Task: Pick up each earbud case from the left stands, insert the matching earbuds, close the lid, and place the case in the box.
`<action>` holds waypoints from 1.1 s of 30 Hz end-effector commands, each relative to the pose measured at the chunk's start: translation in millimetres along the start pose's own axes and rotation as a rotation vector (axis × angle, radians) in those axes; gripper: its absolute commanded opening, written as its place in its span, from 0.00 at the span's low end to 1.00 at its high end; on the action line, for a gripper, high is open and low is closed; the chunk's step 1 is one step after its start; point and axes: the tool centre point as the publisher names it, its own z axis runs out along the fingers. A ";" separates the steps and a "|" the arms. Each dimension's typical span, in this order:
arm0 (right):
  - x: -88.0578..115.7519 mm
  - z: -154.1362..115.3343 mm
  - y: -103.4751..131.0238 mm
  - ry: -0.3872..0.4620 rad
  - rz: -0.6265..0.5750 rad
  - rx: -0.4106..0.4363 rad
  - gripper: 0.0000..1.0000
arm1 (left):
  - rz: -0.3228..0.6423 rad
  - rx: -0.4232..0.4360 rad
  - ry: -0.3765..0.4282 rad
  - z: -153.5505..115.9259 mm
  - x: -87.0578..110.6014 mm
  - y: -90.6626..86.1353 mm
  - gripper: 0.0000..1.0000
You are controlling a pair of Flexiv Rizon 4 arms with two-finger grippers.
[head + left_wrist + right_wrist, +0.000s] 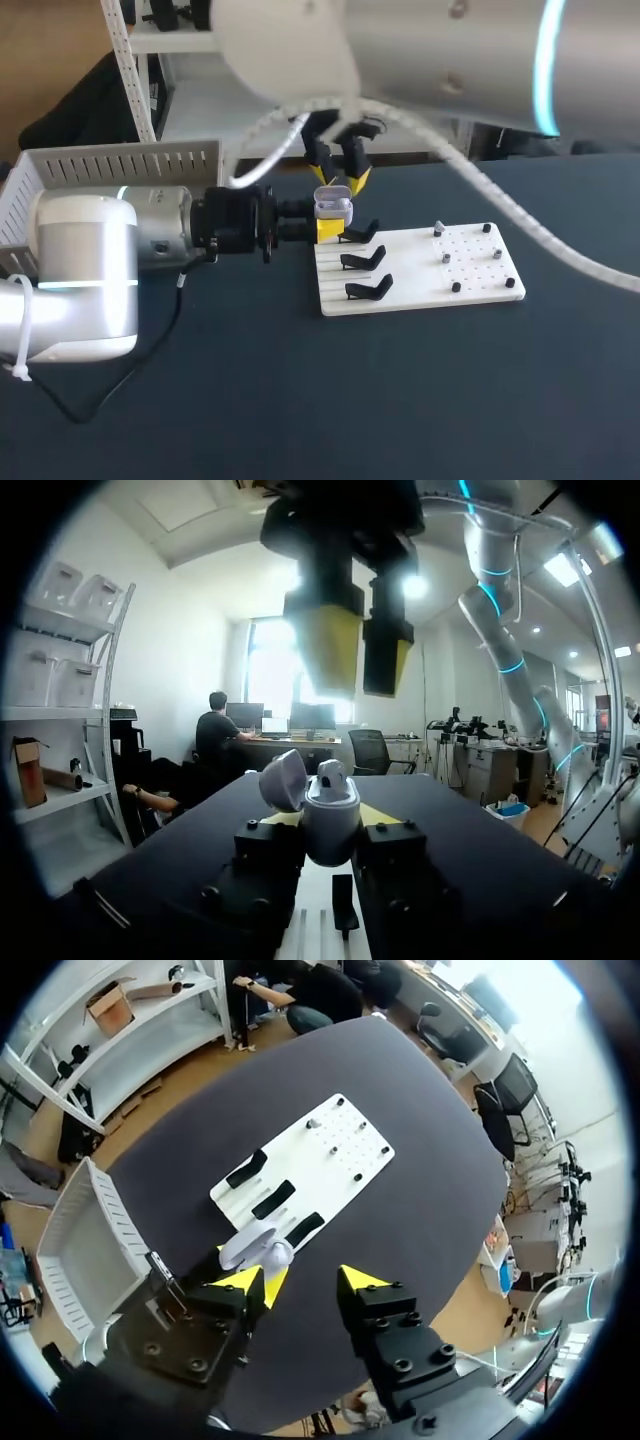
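Earbud case [333, 207], with its lid standing open, is clamped from two sides by the yellow tips of the left gripper [331, 818]. It is held over the far left corner of the white board [420, 285]. Three black stands [362, 259] sit in a row on the board's left part. The right gripper [305, 1280] hangs just above the case, fingers spread wide, holding nothing. A white box [110, 165] stands at the far left.
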 end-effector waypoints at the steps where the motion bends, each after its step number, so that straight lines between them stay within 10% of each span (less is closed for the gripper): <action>1: 5.0 3.8 -64.4 -0.012 -0.186 -0.484 1.00 | 0.000 -0.001 -0.001 0.1 0.2 0.3 0.00; 16: 5.0 3.8 -64.4 -0.012 -0.186 -0.484 1.00 | 0.000 -0.001 -0.001 0.1 0.2 0.3 0.00; 27: -68.7 44.3 -66.0 -0.037 -0.113 -0.637 1.00 | 0.000 -0.001 -0.001 0.1 0.2 0.3 0.00; 33: -88.4 84.6 -45.0 -0.121 -0.180 -0.560 1.00 | 0.000 -0.001 -0.001 0.1 0.2 0.3 0.00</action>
